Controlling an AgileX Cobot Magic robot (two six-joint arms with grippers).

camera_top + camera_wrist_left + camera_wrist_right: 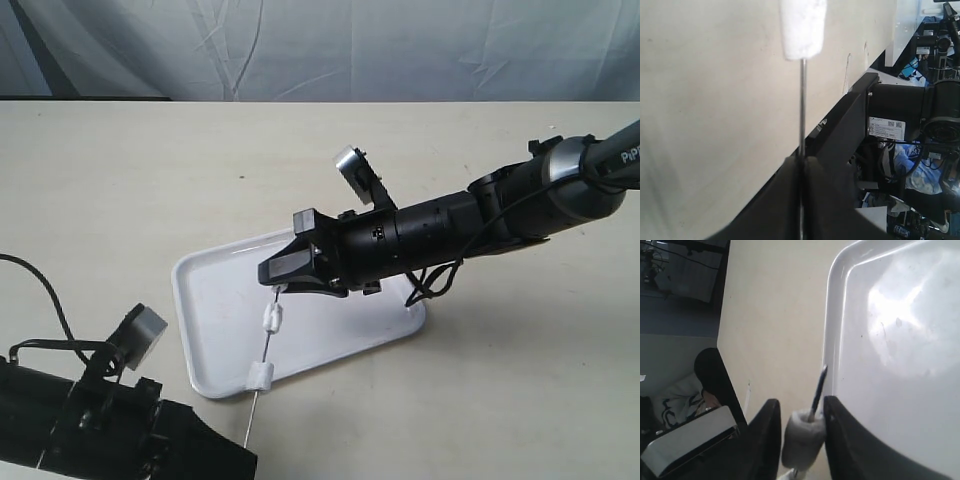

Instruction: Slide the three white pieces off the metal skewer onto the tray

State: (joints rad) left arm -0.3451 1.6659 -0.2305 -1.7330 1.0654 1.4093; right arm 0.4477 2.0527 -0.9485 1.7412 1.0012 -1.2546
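The metal skewer (265,348) slants from my left gripper (248,455) at the bottom left up to my right gripper (275,275) over the tray (210,330). Two white pieces (272,318) (260,376) show on the rod, the lower one at the tray's near rim. My left gripper (802,160) is shut on the skewer (802,110), with a white piece (802,27) further up the rod. My right gripper (801,407) is open and straddles the third white piece (802,437). One finger touches it, while a narrow gap shows at the other. The skewer tip (818,385) pokes out beyond the piece.
The tray (890,340) lies on a beige table (120,180) with a pale cloth backdrop (300,50) behind. A black cable (40,290) loops in the air above the left arm.
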